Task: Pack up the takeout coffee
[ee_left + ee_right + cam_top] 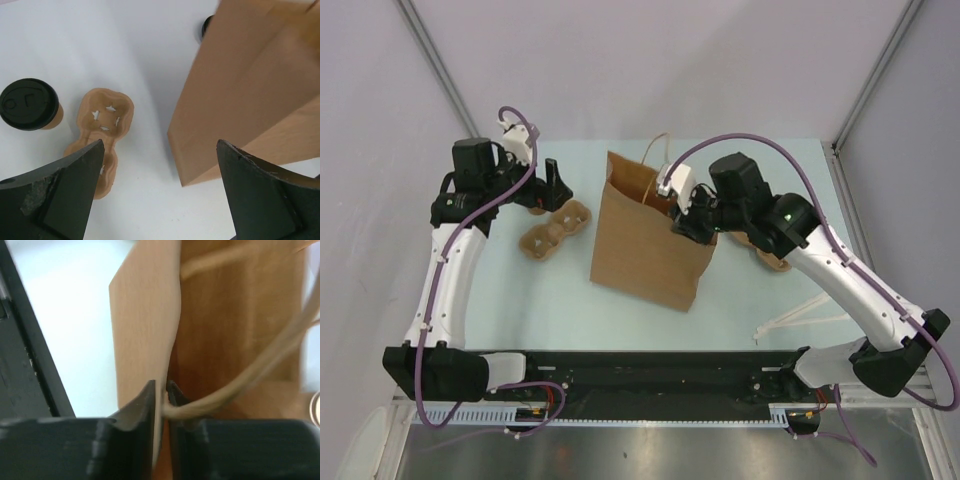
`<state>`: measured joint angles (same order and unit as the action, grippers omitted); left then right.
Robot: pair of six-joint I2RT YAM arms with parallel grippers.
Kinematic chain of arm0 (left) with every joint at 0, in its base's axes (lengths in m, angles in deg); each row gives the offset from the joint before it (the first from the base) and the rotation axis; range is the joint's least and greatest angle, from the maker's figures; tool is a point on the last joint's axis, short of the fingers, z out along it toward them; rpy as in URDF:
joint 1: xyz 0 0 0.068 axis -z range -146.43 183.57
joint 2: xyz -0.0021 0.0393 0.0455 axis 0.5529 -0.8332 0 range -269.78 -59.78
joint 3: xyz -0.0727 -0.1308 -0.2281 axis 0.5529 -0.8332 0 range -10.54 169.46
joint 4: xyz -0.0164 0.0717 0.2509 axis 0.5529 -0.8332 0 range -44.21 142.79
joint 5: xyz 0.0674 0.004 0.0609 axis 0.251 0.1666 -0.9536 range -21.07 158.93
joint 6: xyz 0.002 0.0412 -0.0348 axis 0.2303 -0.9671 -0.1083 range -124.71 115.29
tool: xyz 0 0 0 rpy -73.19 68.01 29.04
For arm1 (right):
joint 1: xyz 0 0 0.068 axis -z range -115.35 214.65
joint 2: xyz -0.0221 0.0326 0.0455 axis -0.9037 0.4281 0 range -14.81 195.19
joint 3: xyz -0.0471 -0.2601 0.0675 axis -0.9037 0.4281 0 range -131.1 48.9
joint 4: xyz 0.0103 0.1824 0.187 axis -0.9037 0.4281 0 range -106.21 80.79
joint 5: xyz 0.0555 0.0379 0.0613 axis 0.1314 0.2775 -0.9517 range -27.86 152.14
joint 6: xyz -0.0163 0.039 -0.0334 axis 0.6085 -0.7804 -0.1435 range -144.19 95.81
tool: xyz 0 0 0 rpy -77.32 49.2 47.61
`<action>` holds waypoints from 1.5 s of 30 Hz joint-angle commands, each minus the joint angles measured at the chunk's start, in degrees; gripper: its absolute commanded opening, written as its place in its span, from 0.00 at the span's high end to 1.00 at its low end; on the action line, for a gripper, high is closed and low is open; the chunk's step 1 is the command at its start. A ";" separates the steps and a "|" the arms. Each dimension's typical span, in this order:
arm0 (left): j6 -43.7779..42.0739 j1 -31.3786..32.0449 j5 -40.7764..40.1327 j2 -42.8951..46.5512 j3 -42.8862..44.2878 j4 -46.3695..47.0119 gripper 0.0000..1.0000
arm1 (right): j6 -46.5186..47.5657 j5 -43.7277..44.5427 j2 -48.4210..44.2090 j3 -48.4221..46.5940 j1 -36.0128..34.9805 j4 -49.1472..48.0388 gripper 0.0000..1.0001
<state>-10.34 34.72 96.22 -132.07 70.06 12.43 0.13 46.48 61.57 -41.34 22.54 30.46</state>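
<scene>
A tan paper cup (56,116) with a black lid (26,103) on it stands on the table at the left of the left wrist view, beside a brown two-hole pulp tray (104,125). My left gripper (160,150) is open and empty above bare table between the tray and the brown paper bag (250,90). In the top view the left gripper (553,187) hovers over the tray's (556,229) far end. My right gripper (161,387) is shut on the bag's (142,315) rim wall with the twine handle (240,385) pinched in. It holds the bag (650,235) upright.
A small black round thing (206,26) peeks from behind the bag's far side. A second pulp tray (772,258) lies partly under my right arm. Pale thin strips (800,318) lie at the near right. The black base rail (650,370) runs along the near edge.
</scene>
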 commanded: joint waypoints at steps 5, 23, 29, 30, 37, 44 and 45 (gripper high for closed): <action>8.44 0.26 8.39 3.65 -0.97 6.34 0.02 | -0.41 1.25 1.31 -1.60 -7.11 -3.35 0.46; -0.43 7.55 5.85 6.64 -0.97 3.36 0.01 | -11.04 4.31 -3.95 -10.41 -2.99 -4.41 0.10; -13.16 7.90 9.53 3.48 5.43 3.62 0.01 | -18.06 5.29 -7.47 -1.79 2.63 2.53 0.19; -15.44 8.08 9.28 2.34 6.06 3.71 0.01 | -18.77 4.59 -7.82 -1.00 3.08 2.98 0.21; -16.78 9.40 8.92 -1.45 8.08 7.83 0.01 | -23.35 -1.12 -7.92 5.24 8.00 4.48 0.34; -21.52 13.09 7.52 -5.75 10.98 8.81 0.02 | -23.17 -2.09 -5.54 5.07 9.24 3.42 0.74; -22.14 13.26 7.52 -6.54 11.33 8.98 0.02 | -22.83 -2.53 -5.54 5.07 9.06 3.42 0.79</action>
<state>-28.04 46.65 103.54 -136.95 77.38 18.94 -22.21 46.02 55.98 -35.59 31.66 35.31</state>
